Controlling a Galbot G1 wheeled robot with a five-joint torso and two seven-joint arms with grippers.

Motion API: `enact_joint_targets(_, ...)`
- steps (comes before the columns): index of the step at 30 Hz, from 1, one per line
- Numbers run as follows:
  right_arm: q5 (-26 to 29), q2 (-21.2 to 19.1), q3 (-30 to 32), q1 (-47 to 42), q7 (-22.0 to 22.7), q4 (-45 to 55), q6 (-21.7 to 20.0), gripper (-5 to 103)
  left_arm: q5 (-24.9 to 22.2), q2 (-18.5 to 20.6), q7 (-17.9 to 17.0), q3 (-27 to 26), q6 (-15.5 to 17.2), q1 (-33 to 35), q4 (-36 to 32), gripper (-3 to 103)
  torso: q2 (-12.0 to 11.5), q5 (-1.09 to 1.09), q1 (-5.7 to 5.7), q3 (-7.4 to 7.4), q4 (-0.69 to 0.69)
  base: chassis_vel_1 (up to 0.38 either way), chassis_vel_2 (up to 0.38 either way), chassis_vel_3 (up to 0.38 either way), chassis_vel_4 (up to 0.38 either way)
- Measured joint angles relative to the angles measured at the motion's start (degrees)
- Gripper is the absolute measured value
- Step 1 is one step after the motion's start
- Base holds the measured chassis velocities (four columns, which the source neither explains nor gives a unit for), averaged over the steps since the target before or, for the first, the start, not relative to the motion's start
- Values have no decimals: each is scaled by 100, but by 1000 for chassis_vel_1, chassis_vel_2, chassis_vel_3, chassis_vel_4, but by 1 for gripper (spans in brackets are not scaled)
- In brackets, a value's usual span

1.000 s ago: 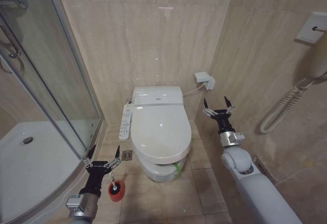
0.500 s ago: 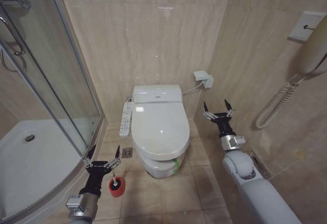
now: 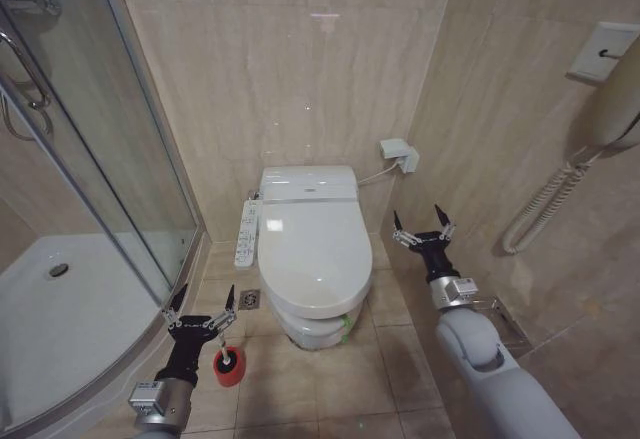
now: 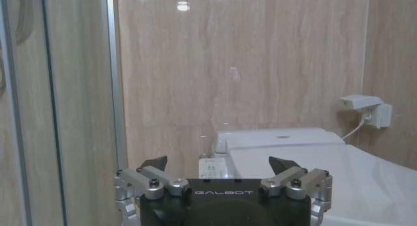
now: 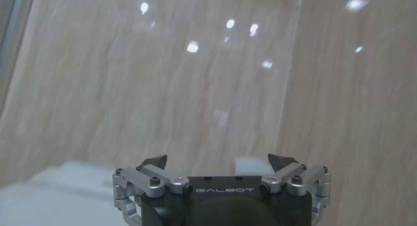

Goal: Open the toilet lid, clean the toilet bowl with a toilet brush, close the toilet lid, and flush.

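The white toilet lid (image 3: 313,254) lies shut over the toilet bowl (image 3: 312,329), which stands on the floor against the back wall. A button panel (image 3: 246,233) sits along the bowl's left side. The toilet brush (image 3: 229,365) stands in its small red cup holder on the floor, left of the bowl's front. My left gripper (image 3: 204,303) hovers open above the brush, empty; the left wrist view shows the left gripper (image 4: 219,163) facing the back wall. To the right of the lid, my right gripper (image 3: 423,224) is open and empty, and the right wrist view has the right gripper (image 5: 220,160) facing the wall.
A curved glass shower enclosure (image 3: 110,169) with a white tray (image 3: 60,319) fills the left side. On the right wall hangs a wall phone (image 3: 600,109) with a coiled cord. A wall socket (image 3: 398,154) with a cable sits behind the toilet. A floor drain (image 3: 249,301) lies left of the bowl.
The whole head view shifted between the oldest frame and now, so the camera moved. My right gripper has moved slightly down and toward the toilet. The left gripper has not moved.
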Motion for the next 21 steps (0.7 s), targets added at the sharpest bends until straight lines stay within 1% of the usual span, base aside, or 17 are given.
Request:
enact_joint_targets(1,27,-17,30,-79,-91,9,-89,100,0,0,0,0,0,0,0,100,0,0,0,0,0,0,0,0,0)
enact_joint_targets(2,27,-17,30,-79,-91,9,-89,100,0,0,0,0,0,0,0,100,0,0,0,0,0,0,0,0,0)
enact_joint_targets(6,203,-16,126,-510,-342,314,-638,100,0,0,0,0,0,0,0,100,0,0,0,0,-1,0,0,0,0)
enact_joint_targets(8,200,17,132,-592,-350,382,-721,100,0,0,0,0,0,0,0,100,0,-1,0,0,-2,0,0,0,0)
enact_joint_targets(13,81,405,303,-786,-165,611,-1220,100,0,0,0,0,0,0,0,100,0,-1,0,0,1,0,0,0,0)
enact_joint_targets(14,81,405,303,-786,-165,611,-1220,100,0,0,0,0,0,0,0,100,0,-1,0,0,1,0,0,0,0)
enact_joint_targets(18,43,638,509,-931,-91,772,-1323,100,0,0,0,0,0,0,0,100,0,0,0,0,0,0,0,0,0)
enact_joint_targets(21,38,682,572,-1038,-82,918,-1352,100,0,0,0,0,0,0,0,100,0,-1,0,0,0,0,0,0,0)
